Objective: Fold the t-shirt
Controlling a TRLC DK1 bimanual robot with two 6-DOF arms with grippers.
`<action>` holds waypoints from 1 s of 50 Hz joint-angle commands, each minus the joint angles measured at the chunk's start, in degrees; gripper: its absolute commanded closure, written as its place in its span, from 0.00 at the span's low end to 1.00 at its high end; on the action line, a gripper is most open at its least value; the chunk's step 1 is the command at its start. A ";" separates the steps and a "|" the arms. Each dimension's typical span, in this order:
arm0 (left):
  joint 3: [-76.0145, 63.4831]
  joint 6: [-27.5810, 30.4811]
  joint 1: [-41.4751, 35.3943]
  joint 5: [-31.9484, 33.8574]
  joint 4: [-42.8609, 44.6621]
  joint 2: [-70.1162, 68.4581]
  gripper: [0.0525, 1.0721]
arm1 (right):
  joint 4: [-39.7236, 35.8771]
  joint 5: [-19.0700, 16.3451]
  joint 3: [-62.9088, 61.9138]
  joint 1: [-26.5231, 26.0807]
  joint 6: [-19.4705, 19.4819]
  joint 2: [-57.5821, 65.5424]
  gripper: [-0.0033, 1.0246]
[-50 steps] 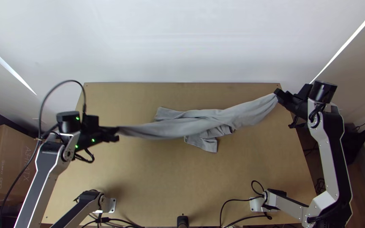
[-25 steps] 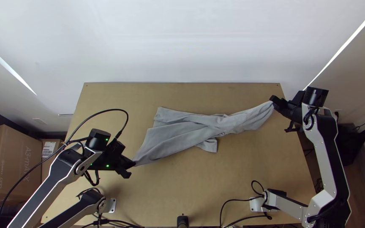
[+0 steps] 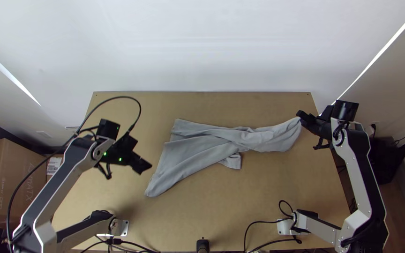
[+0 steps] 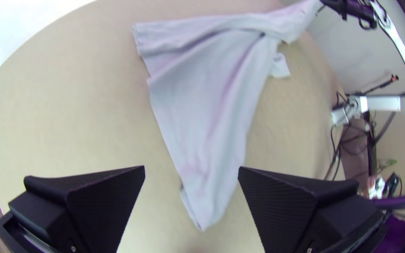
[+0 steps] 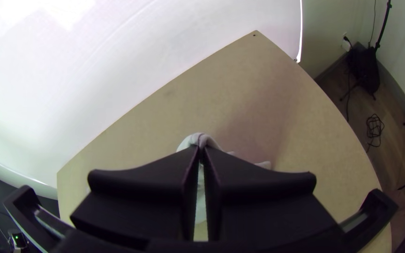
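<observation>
Top view: a grey shirt (image 3: 198, 150) lies twisted and bunched across the table (image 3: 258, 201), one end pinched between the right gripper's (image 3: 301, 116) closely pressed fingers. Nearby, the left gripper (image 3: 142, 166), fingers spread wide and holding nothing, hangs above the table beside the shirt's opposite end.

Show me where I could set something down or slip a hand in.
The widest bare patch of table lies between the t-shirt and the arms' bases; another runs from the t-shirt to the far edge. It's crowded at right, where the right pincer holds one end of the cloth, and at left, under the open left pincer.
</observation>
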 commanded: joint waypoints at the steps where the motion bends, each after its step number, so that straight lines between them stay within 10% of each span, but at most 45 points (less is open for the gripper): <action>1: 4.23 -4.03 0.75 -0.08 5.78 6.31 0.06 | 0.25 0.82 -1.57 0.54 -0.23 -0.27 0.98; 21: 17.50 -16.60 -0.40 -6.49 21.69 28.38 0.40 | 1.40 3.01 -3.86 5.11 3.38 -0.27 0.98; 50: 25.67 -18.18 -5.50 -9.66 25.29 41.47 0.42 | 3.95 3.54 -6.14 7.04 6.19 -0.36 0.98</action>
